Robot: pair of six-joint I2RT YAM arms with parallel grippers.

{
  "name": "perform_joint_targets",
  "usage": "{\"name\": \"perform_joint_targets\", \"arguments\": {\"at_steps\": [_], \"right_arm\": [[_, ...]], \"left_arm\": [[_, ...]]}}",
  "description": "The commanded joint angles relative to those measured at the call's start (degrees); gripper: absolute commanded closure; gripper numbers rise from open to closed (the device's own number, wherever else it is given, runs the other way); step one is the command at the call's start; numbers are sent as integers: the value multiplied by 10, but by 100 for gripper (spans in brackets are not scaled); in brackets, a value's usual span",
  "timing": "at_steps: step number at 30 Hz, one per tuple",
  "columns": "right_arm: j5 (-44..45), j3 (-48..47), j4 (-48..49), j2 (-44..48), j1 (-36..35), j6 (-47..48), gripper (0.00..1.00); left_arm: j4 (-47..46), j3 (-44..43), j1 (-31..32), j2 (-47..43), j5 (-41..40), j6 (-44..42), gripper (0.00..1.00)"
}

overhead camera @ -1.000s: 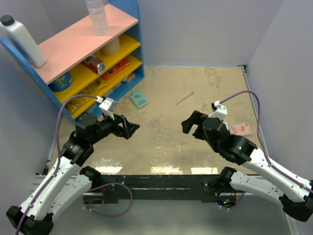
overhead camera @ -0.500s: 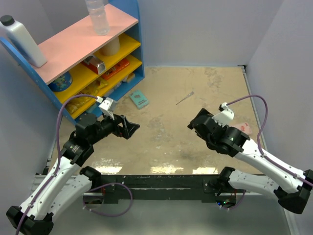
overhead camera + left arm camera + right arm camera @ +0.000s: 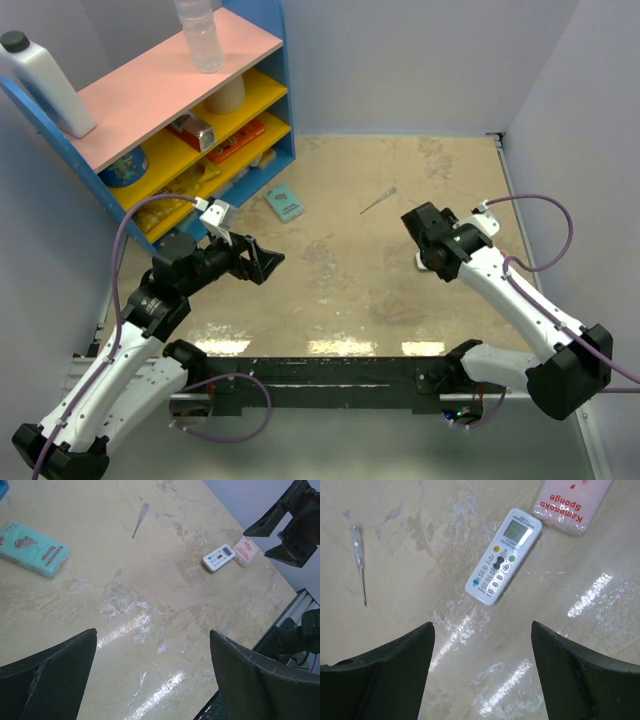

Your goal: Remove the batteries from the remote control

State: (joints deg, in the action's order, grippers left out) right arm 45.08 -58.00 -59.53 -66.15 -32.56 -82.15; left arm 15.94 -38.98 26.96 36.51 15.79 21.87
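White remote control (image 3: pixel 503 556) lies face-up — right gripper (image 3: pixel 481 635) has swung above it, open, empty; left gripper (image 3: pixel 152 635) still off to the left, also open and empty.

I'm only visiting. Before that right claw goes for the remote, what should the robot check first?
1. Is the right gripper open and empty: ok.
2. Is the remote control in view ahead of it, lying flat: ok.
3. Is the battery side facing up: not ok, the buttons and display face up.
4. Are the batteries inside: cannot tell, none show.
5. Is there free room around the remote: not ok, the pink sponge packet sits at its display end, touching or nearly so.
6. Is the left gripper open and well away: ok.
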Motion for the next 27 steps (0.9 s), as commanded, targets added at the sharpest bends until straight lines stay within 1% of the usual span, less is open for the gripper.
{"name": "perform_joint_targets", "arguments": {"at_steps": [1, 5, 7, 8, 9, 13, 16, 27], "right_arm": [[-53, -2, 77, -31, 90, 50, 20], [-101, -15, 116, -101, 159, 61, 25], [-137, -21, 122, -151, 180, 62, 27], [-149, -31, 119, -167, 202, 58, 27], [-158, -36, 114, -200, 212, 53, 29], [-199, -55, 114, -259, 243, 46, 29], [-213, -62, 123, -285, 260, 53, 29], [-212, -57, 133, -318, 276, 48, 27]], "left_arm": [[-8, -4, -4, -9, -8, -1, 2], [-8, -6, -4, -10, -14, 1, 2], [0, -8, -4, -13, -25, 0, 2], [1, -9, -4, -14, -25, 0, 2], [1, -9, -3, -16, -23, 0, 2], [-5, -6, -4, -18, -16, 1, 2], [-5, -6, -2, -13, -11, 0, 2], [-5, -5, -2, -11, -9, 0, 2]]}}
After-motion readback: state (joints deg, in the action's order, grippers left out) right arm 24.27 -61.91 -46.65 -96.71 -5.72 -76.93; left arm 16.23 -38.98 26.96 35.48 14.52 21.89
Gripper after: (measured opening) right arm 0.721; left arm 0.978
